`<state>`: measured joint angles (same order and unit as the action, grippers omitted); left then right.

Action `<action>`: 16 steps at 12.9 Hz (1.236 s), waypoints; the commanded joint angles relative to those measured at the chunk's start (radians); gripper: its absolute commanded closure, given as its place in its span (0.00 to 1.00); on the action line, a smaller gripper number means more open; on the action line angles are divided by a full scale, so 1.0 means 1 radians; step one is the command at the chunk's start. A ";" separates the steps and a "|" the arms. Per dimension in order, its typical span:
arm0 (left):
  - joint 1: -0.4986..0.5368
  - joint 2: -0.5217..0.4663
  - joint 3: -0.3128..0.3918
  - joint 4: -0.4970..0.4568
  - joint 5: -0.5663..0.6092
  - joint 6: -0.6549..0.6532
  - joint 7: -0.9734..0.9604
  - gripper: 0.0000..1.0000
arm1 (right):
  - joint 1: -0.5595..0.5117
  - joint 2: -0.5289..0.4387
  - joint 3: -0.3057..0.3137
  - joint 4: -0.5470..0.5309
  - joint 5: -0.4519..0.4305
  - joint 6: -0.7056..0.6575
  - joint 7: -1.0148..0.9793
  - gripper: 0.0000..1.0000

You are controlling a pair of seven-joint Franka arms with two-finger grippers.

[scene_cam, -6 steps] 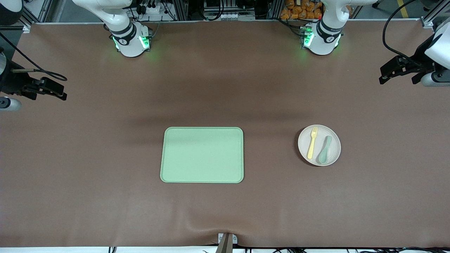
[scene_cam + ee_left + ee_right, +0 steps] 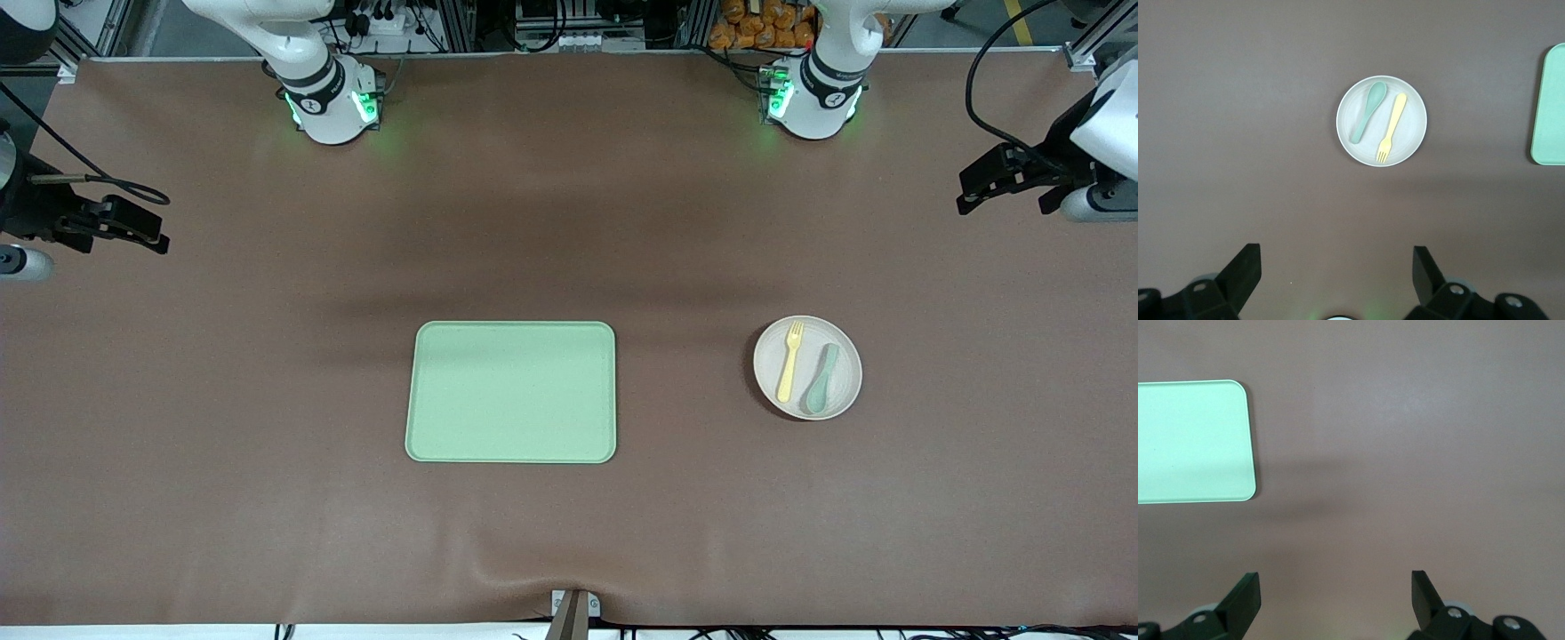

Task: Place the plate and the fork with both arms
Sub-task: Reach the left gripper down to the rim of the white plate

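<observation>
Since the earlier frame, we find only a slight shift of the left gripper (image 2: 969, 197) at the left arm's end of the tabletop (image 2: 569, 533); plate, cutlery and tray lie where they did.

We note the plate (image 2: 843, 391) as round, pale beige with a shallow raised rim, resting flat on the tabletop toward the left arm's end, well apart from the tray (image 2: 511, 392). On it lies the fork (image 2: 788, 360), pale yellow, short-tined, its tines pointing toward the robots' bases. Just beside it, also on the plate, lies a grey-green spoon (image 2: 820, 384), its bowl at the end nearer the front camera. We cannot tell whether the two touch.

We record the tray as rectangular, light green, with rounded corners and nothing on it, near the middle of the tabletop.

Left gripper: held in the air over bare tabletop, jaws spread wide with nothing between them; its wrist view shows the plate (image 2: 1381, 121), fork (image 2: 1391, 127) and spoon (image 2: 1368, 112) below.

Right gripper (image 2: 151, 233): over the right arm's end of the tabletop, jaws likewise wide apart and holding nothing; the right wrist view shows a corner of the tray (image 2: 1195, 440).
</observation>
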<state>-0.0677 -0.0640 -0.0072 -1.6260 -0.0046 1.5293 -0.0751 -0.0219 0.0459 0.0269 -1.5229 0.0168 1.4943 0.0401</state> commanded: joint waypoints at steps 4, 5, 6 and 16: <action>0.009 0.261 0.009 0.005 -0.017 0.223 0.025 0.00 | -0.023 -0.028 0.013 -0.025 0.015 0.006 0.012 0.00; 0.017 0.309 0.007 -0.008 -0.028 0.288 0.025 0.00 | -0.021 -0.028 0.013 -0.025 0.015 0.006 0.012 0.00; 0.017 0.350 0.007 -0.023 -0.040 0.342 0.025 0.00 | -0.021 -0.028 0.013 -0.025 0.015 0.006 0.012 0.00; 0.097 0.631 0.003 -0.155 -0.176 0.707 0.383 0.11 | -0.023 -0.026 0.013 -0.025 0.015 0.004 0.012 0.00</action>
<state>0.0279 0.5470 0.0008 -1.7805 -0.1564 2.2148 0.2449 -0.0222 0.0449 0.0262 -1.5262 0.0169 1.4943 0.0402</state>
